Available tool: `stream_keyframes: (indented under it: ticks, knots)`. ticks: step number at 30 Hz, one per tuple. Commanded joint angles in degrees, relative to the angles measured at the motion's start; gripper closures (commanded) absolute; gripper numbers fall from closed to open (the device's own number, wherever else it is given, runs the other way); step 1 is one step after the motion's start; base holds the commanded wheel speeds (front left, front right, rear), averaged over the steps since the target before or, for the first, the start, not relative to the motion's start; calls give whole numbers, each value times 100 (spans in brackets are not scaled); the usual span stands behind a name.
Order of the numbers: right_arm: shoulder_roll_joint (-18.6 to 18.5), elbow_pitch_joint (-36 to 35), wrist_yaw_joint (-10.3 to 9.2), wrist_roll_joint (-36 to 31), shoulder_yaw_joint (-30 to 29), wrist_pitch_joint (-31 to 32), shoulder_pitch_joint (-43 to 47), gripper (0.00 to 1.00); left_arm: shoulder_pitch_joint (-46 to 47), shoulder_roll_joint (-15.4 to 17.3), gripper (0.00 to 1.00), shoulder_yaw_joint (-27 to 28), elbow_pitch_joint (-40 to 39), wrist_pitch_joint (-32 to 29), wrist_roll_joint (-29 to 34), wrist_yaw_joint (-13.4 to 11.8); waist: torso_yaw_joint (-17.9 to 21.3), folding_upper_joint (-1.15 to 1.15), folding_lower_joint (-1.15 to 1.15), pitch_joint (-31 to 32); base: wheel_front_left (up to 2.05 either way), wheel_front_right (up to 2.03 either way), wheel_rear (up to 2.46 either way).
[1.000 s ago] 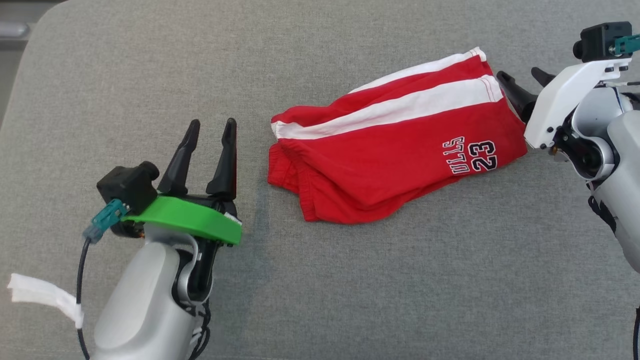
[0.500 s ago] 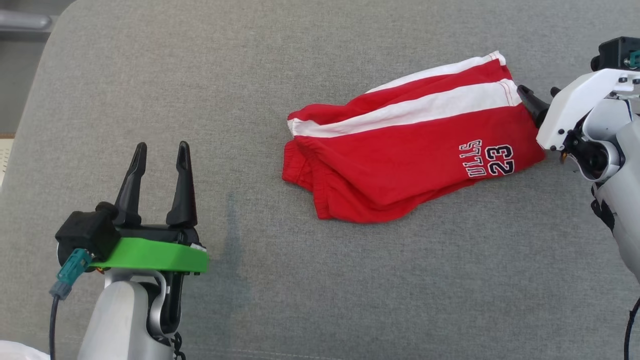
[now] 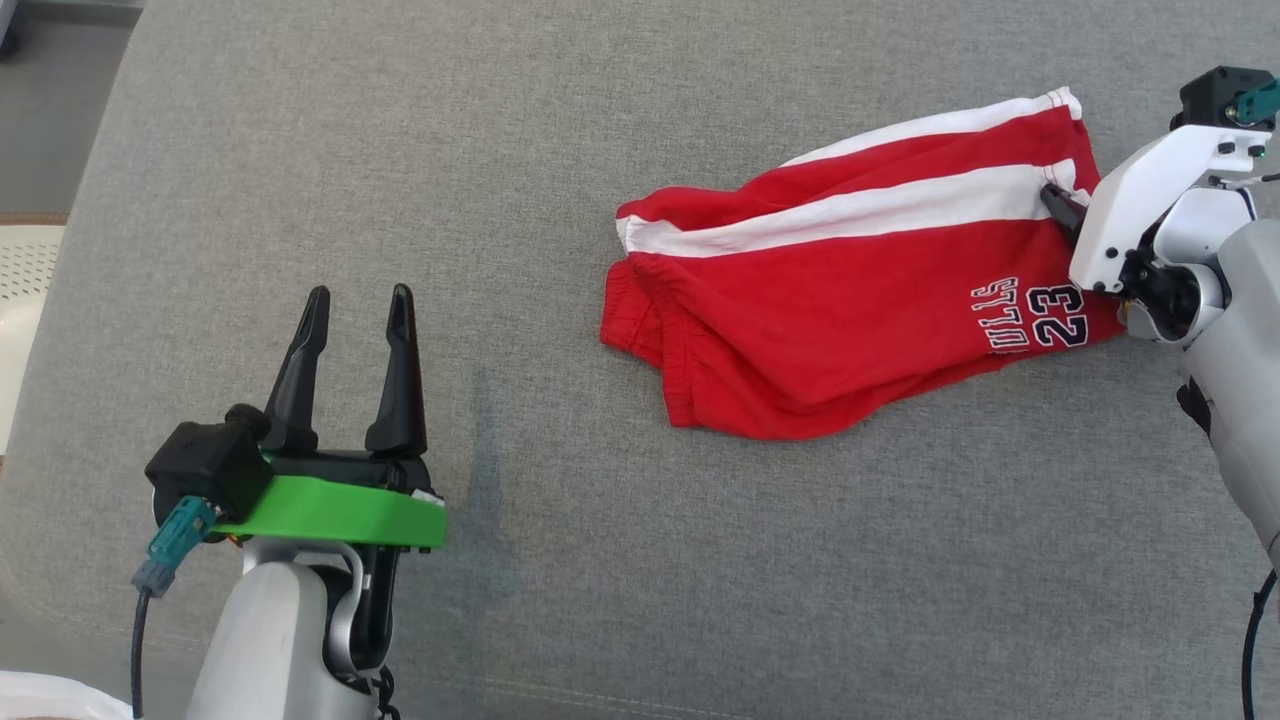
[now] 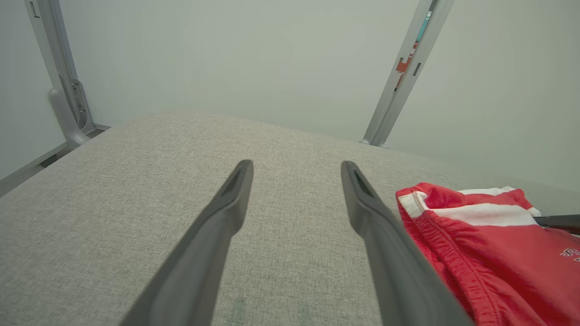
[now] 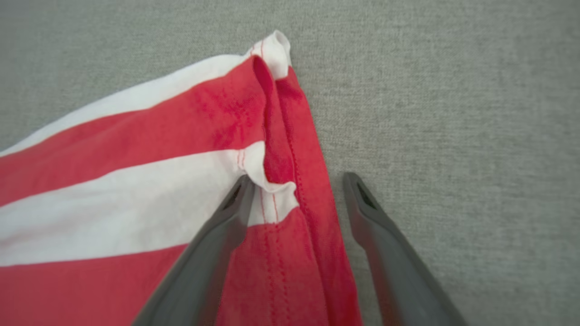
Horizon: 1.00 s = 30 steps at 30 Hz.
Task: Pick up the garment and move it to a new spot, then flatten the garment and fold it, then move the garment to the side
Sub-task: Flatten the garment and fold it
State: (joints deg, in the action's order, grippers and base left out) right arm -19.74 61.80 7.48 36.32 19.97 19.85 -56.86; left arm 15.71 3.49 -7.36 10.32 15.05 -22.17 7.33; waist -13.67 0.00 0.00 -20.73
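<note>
Grey cushion [image 3: 300, 150] bears the red shorts [image 3: 850, 300], doubled over. My right pincer [image 5: 297, 177] straddles their hem, fingers apart. My left pincer [image 3: 360, 291], also apart, sits well clear of them. Opening pickup or closing shift aside: I can't tell.

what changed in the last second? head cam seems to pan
The right gripper advanced onto the hem of the shorts: its open fingers now straddle that edge, one over the fabric, nothing clamped. The left gripper drew back from the waistband end, still open. Shorts keep their shape on the cushion; their shift in the head view is camera motion.
</note>
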Motion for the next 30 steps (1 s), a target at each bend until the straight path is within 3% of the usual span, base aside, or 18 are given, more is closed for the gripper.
stream_keyframes:
  ticks: [1, 2, 10, 25, 30]
  knots:
    - [150, 213, 0, -97, 79, 104, 182, 75, 17, 3, 0, 16, 22, 13, -90, 18, -8, 0, 0, -1, 0, 0, 0]
    - [162, 268, 0, -144, 75, 69, 180, 100, 23, 1, 0, 23, 25, 13, -86, 18, -1, 0, 0, -2, 0, 0, 0]
    - [110, 668, -13, -344, -358, -744, 72, 100, -25, 37, 0, 64, 100, 14, -107, 15, 236, 0, 0, 147, 0, 0, 0]
    - [-556, 803, -5, -652, -943, -2062, 261, 100, -163, 104, 0, 39, 182, 14, -192, 16, 725, 0, 0, 575, 0, 0, 0]
    - [-352, 565, -4, -930, -844, -2100, 89, 100, -240, 113, 0, 24, 179, 14, -191, 16, 744, 0, 0, 648, 0, 0, 0]
